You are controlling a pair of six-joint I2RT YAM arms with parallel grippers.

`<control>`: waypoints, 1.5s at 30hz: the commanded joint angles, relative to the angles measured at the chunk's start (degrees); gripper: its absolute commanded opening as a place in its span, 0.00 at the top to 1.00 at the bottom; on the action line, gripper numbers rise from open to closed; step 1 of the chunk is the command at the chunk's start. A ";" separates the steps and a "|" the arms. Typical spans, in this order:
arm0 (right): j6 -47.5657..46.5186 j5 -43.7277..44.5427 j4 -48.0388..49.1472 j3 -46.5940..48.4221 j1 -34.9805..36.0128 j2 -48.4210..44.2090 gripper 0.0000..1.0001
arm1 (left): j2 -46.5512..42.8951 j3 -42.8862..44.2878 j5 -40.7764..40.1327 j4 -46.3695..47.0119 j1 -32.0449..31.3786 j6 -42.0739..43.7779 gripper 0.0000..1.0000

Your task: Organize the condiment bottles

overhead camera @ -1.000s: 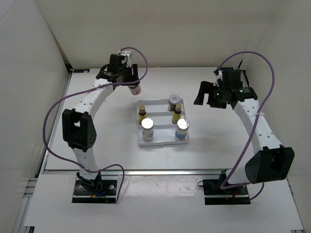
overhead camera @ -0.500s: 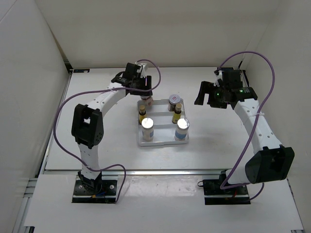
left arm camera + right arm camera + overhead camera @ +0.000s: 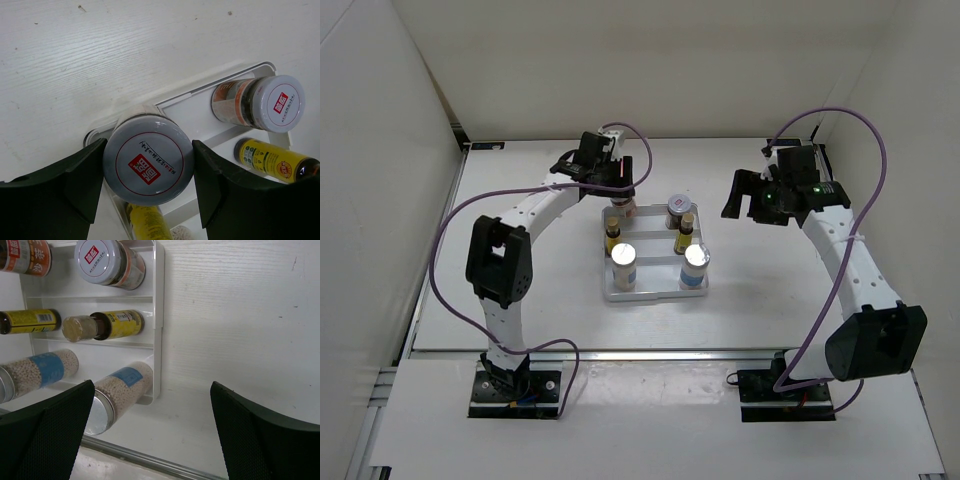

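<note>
My left gripper (image 3: 617,196) is shut on a squat brownish jar (image 3: 621,209) at the back-left corner of the white tray (image 3: 655,296). In the left wrist view its pale lid (image 3: 148,161) fills the gap between both fingers (image 3: 75,185). The tray also holds a second jar (image 3: 678,210), two yellow bottles (image 3: 613,233) (image 3: 686,228) and two white bottles with silver caps (image 3: 624,262) (image 3: 695,262). My right gripper (image 3: 744,196) hovers open to the tray's right. It holds nothing, and its wrist view shows bare table between the fingers (image 3: 270,440).
White walls enclose the table on the left, back and right. In the right wrist view a metal rail (image 3: 150,460) runs along the near table edge, below the tray's corner (image 3: 159,315). Purple cables loop above both arms.
My left arm has carried the jar rightward from beside the tray to its back-left corner, most of that in the first half second. The right arm has barely moved.
</note>
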 commanded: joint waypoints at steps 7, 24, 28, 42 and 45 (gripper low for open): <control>-0.29 -0.06 0.53 -1.15 -0.18 -2.03 0.00 | -7.57 1.30 -3.43 -1.82 -0.86 1.85 0.75; -0.29 -0.06 1.05 -1.67 -0.18 -2.56 0.00 | -6.52 1.83 -4.57 -4.55 -1.92 1.85 0.75; 0.24 -0.59 1.05 -2.20 -0.18 -2.56 0.00 | -5.20 1.31 -5.10 -5.16 -1.92 1.85 0.75; 0.24 -0.59 1.58 -3.26 -0.18 -3.09 0.00 | -5.63 -4.67 -6.05 -5.16 -2.45 0.18 0.77; 0.77 -0.59 2.11 -3.26 -0.18 -3.09 0.00 | -6.25 -5.29 -6.68 -5.16 -2.97 0.18 0.77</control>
